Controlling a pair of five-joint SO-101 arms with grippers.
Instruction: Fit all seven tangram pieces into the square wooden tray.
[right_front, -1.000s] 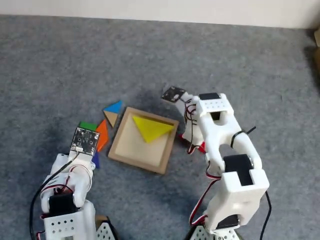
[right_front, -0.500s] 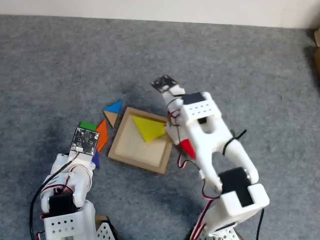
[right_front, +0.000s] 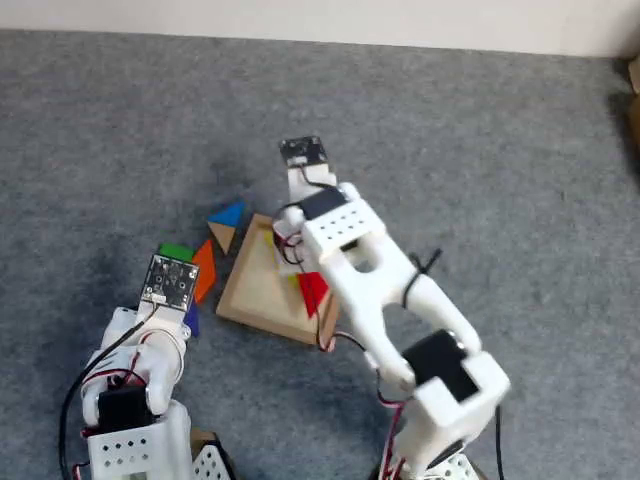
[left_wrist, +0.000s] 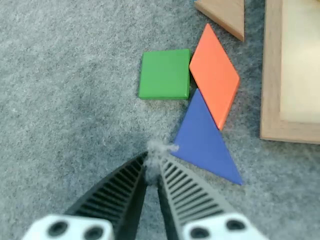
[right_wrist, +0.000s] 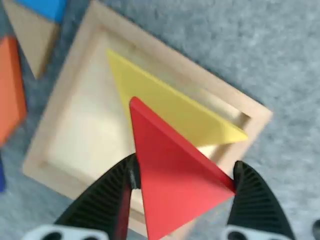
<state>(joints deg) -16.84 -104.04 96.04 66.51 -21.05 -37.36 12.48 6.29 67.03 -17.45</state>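
Observation:
The square wooden tray (right_front: 250, 290) lies in the middle of the grey carpet, and a yellow triangle (right_wrist: 170, 107) sits inside along its far side. My right gripper (right_wrist: 182, 175) hangs over the tray (right_wrist: 75, 130), shut on a red triangle (right_wrist: 175, 185) that overlaps the yellow one from above; the red triangle (right_front: 313, 292) also shows under the right arm. My left gripper (left_wrist: 152, 159) is shut and holds nothing, its tips just short of the dark blue triangle (left_wrist: 202, 145). A green square (left_wrist: 164, 74) and an orange parallelogram (left_wrist: 215, 80) lie beyond it.
Left of the tray lie a light blue triangle (right_front: 230, 213), a tan triangle (right_front: 222, 236), the orange parallelogram (right_front: 205, 268) and the green square (right_front: 176, 251). The tray's left rim (left_wrist: 270, 75) runs close to the orange piece. Open carpet stretches to the right and behind.
The right arm swung left from beside the tray's right edge to over the tray, with the red triangle in its gripper. The left arm stayed still.

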